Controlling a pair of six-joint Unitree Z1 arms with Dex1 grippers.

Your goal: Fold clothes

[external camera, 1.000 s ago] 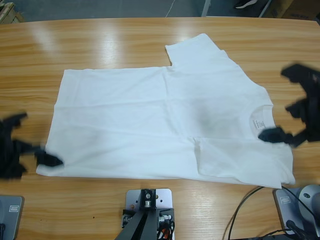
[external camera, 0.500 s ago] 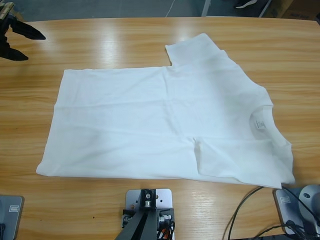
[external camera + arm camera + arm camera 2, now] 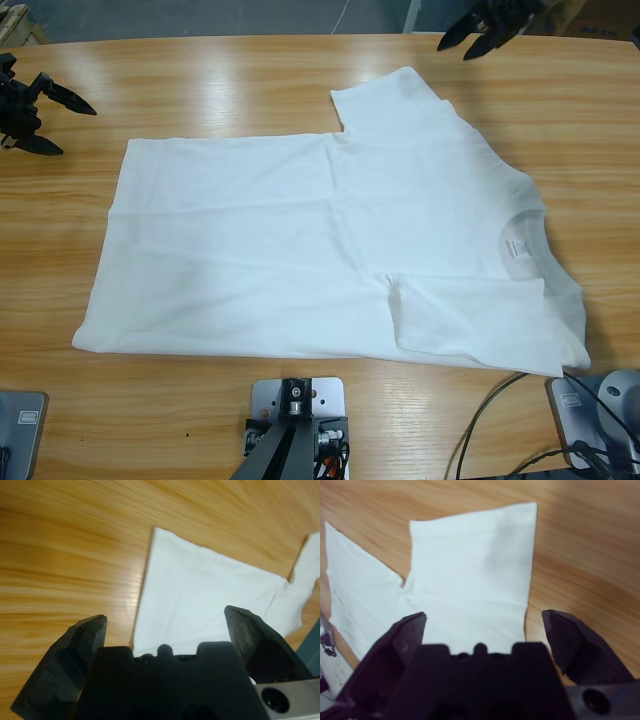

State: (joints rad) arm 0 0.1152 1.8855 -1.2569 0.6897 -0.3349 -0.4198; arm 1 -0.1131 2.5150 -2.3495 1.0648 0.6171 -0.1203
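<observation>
High view: plain white short-sleeved cotton T-shirt [image 3: 330,250] flat mid wooden desk [image 3: 250,80], near sleeve tucked in, rest unfolded. Left pincer [image 3: 55,120] at 10 o'clock, right pincer [image 3: 478,38] at 1 o'clock, both agape, empty.

Neck label [image 3: 517,246] print reading too small in high view. Chest lettering lying out of sight. Left gripper [image 3: 55,120] getting cut by 9 o'clock edge, right gripper [image 3: 475,40] by 12 o'clock edge. T-shirt [image 3: 200,605] running behind gripper bodies in both wrist views.
</observation>
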